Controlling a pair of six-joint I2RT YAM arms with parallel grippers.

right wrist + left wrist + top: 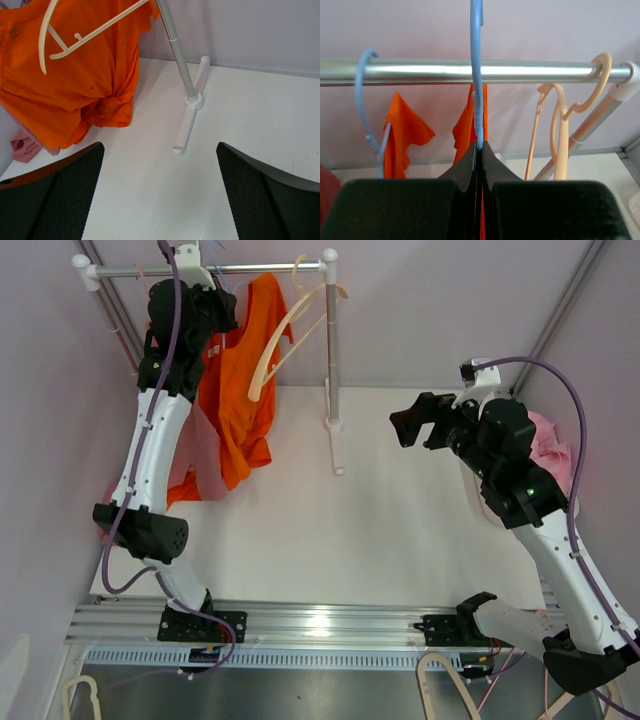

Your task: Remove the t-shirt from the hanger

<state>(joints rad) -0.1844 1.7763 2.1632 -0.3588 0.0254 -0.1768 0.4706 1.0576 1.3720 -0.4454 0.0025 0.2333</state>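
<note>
The left gripper (479, 150) is clenched on the neck of a blue hanger (476, 60), just under the silver rail (530, 71) that its hook has been lifted off. The orange t-shirt (240, 405) hangs from that rail beside the left arm and drapes down toward the white table (400, 540). A cream hanger (285, 340) hangs just beside it. The right gripper (160, 185) is spread wide, grasping nothing, and hovers over the table well apart from the rack's foot (186, 125).

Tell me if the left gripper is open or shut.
Shut. The left gripper pinches the blue hanger at its neck, jaws together, below the rail.
</note>
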